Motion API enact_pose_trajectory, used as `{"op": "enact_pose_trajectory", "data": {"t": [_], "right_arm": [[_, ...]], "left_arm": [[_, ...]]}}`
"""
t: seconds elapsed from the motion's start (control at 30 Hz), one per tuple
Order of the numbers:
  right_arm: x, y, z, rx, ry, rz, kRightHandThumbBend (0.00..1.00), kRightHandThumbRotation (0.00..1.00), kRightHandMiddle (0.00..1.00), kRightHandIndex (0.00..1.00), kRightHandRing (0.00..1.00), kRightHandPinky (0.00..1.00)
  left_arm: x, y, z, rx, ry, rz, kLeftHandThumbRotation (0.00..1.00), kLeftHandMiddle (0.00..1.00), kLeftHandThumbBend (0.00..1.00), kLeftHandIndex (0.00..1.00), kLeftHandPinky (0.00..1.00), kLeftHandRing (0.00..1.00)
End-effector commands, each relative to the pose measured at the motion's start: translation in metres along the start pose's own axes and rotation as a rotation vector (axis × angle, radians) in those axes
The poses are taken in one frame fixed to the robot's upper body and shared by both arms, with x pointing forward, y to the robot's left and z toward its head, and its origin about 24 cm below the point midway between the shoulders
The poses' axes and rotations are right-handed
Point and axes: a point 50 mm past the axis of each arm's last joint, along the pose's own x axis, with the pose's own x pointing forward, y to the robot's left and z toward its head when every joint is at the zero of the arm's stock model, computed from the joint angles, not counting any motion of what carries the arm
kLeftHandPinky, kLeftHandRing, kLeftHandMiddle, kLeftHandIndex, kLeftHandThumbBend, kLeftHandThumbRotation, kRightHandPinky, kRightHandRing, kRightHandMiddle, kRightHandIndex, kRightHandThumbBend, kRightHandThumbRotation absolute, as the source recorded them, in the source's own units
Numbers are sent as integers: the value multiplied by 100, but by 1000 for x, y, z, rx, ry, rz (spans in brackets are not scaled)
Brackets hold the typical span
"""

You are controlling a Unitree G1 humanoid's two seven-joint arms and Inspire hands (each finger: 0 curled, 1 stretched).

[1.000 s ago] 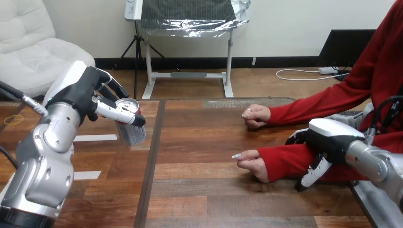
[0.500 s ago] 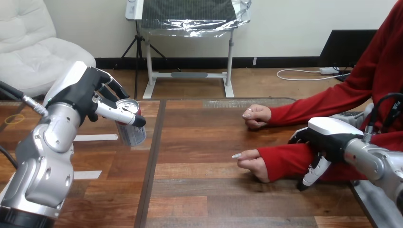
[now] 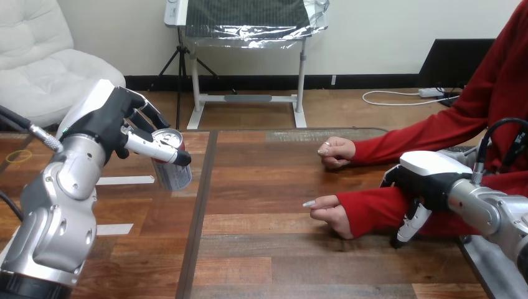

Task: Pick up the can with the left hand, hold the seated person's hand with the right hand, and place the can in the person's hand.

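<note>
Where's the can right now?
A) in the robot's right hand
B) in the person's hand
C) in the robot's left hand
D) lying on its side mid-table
C: the left hand has its fingers and thumb curled round the can, which is upright at the view's left.

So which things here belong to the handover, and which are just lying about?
Job: can, gripped in the left hand; right hand, at the sleeve behind the person's nearer hand.
Lying about: white tape strips and yellow ring on the table; person's farther hand, idle.
</note>
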Motion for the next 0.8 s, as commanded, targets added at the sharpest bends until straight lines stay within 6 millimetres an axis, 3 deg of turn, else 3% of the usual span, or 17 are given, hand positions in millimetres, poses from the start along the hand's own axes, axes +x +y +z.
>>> {"op": "enact_pose_trajectory", "data": {"t": [0.0,0.43,0.77], "right_arm": [[5,-19,14,21,-49,-80,88,2,55,59,47,38],[5,-15,14,47,-61,-99,81,0,47,51,39,32],[5,-14,15,56,-75,-114,75,1,47,48,40,34]], "left_arm": [[-4,24,20,8,-94,91,0,40,78,42,25,33],[-5,24,21,10,-103,88,0,39,78,42,23,32],[-4,24,21,8,-97,90,0,39,78,42,23,32]]}}
